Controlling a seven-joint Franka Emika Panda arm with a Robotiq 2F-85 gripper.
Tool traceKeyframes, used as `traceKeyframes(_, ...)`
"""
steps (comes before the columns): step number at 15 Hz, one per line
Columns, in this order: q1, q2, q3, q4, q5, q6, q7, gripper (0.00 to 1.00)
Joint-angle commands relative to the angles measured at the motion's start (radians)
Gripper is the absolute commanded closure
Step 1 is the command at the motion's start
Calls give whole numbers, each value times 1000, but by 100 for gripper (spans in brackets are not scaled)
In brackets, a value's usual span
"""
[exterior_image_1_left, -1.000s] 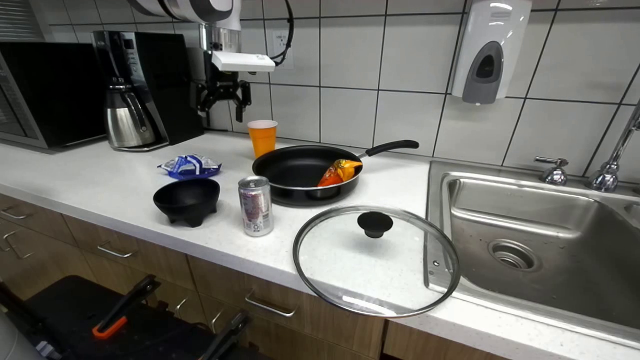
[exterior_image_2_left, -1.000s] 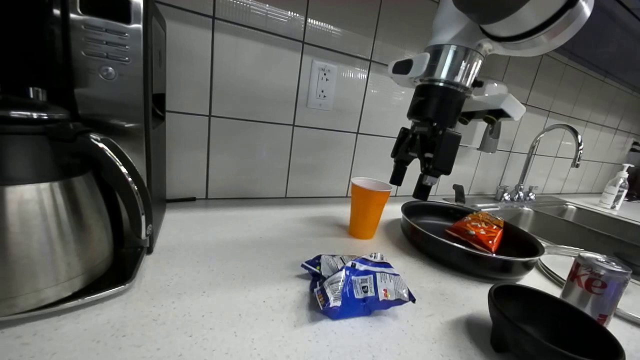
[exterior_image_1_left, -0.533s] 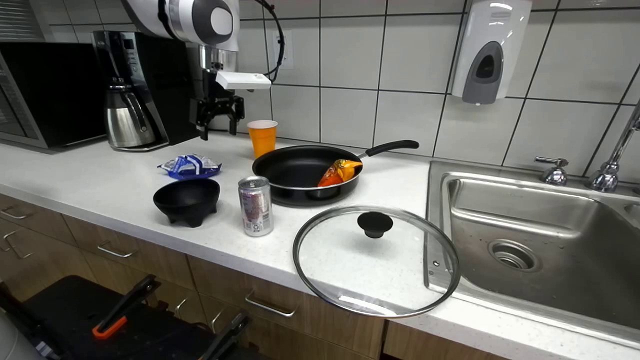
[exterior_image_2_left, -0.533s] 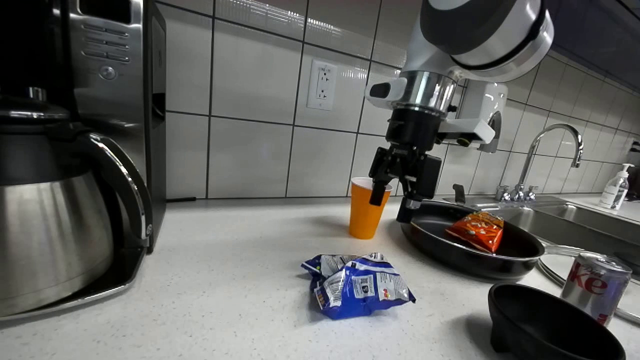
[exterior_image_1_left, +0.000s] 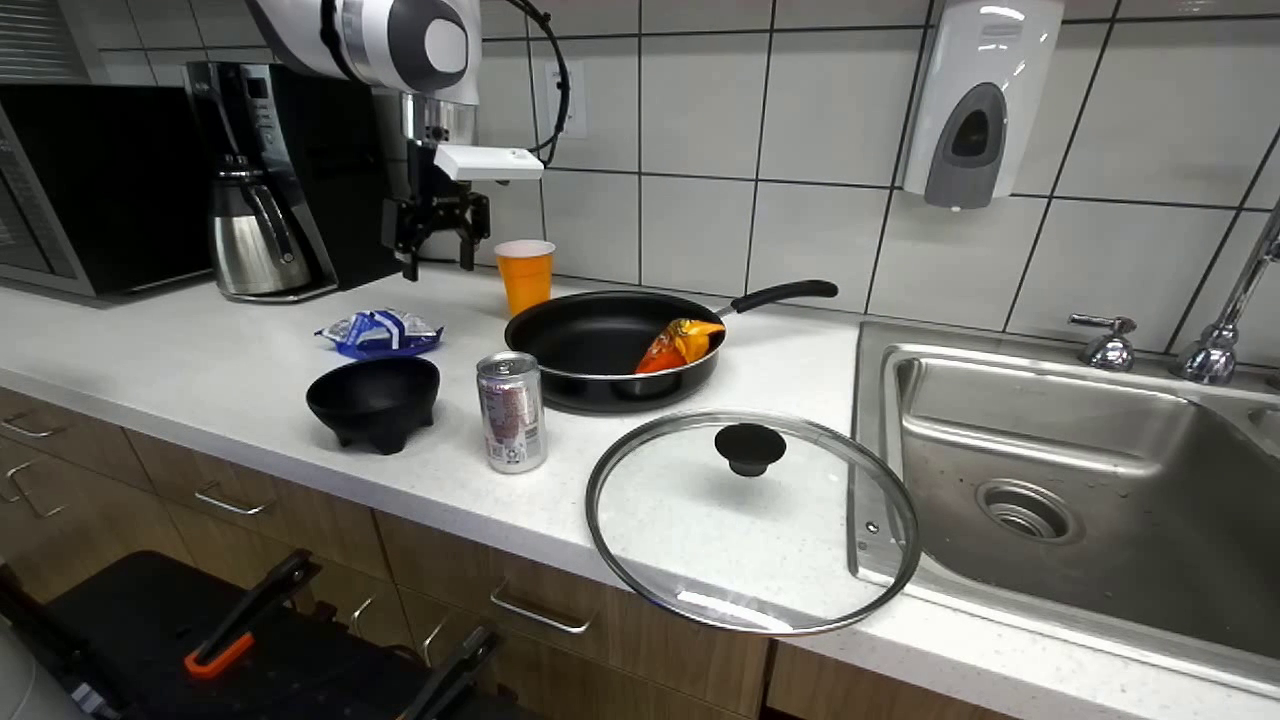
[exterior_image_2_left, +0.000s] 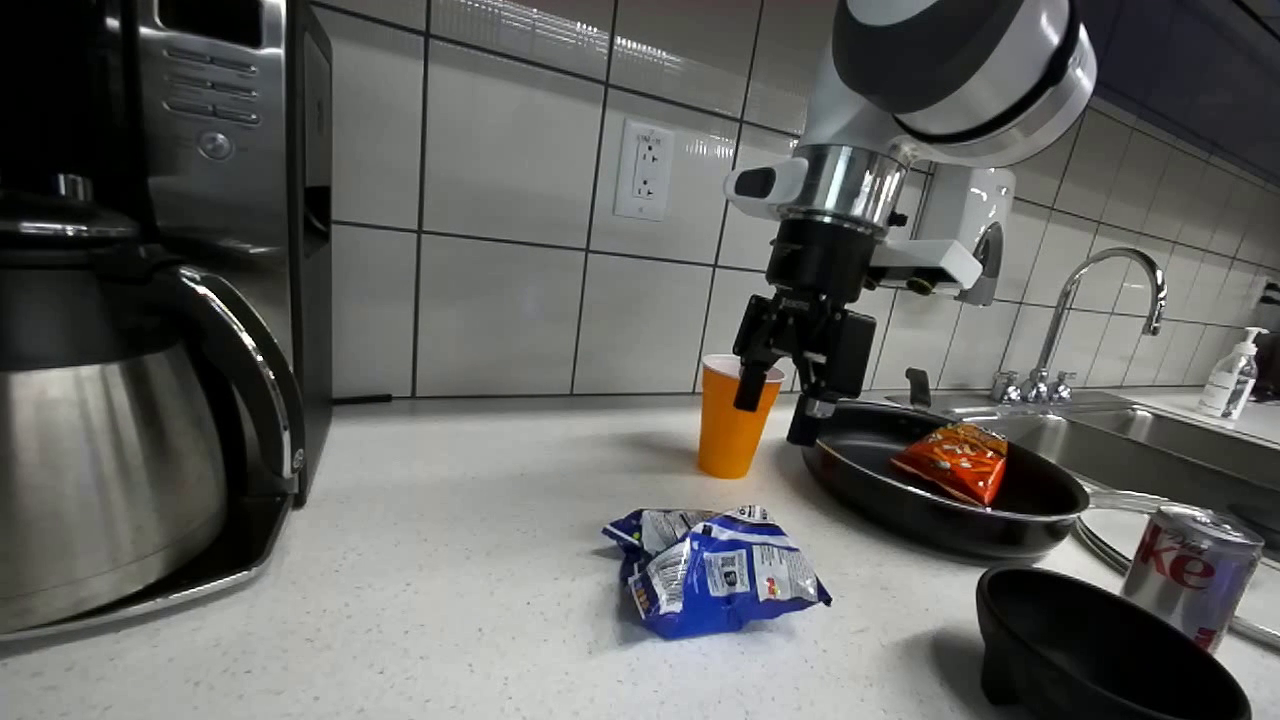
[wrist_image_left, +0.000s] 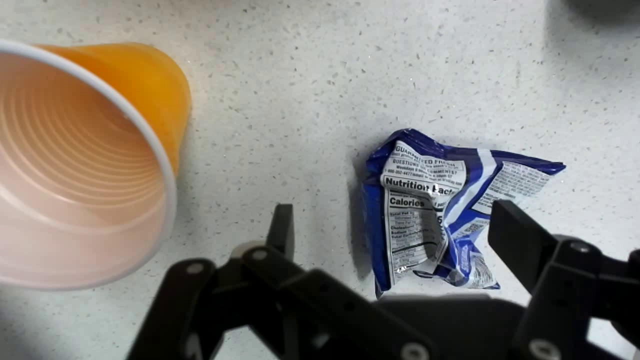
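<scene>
The black end effector (exterior_image_1_left: 439, 268), jaws spread and empty, now hangs lower, nearer to but clear of the crumpled blue-and-white foil snack bag (wrist_image_left: 425, 215), which remains ungrasped.

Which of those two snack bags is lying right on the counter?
The blue bag: it rests on the counter, below the open tool, while the orange bag sits in the pan.

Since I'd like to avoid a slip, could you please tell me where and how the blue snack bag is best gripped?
Probably across the crumpled middle of the blue snack bag, coming from above. It lies low on the countertop, its middle puffed up, its corners thin; in the wrist view the open fingers appear on either side of that middle.
</scene>
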Motion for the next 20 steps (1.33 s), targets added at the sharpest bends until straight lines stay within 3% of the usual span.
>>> traceKeyframes(1,-11,1,12,1,-5,-1,4,0)
traceKeyframes(8,14,35,52,46,-23,-2,-23,0)
traceKeyframes(13,50,69,71,69,-104,-1,-37,0)
traceKeyframes(20,69,60,95,31,-173,20,-92,0)
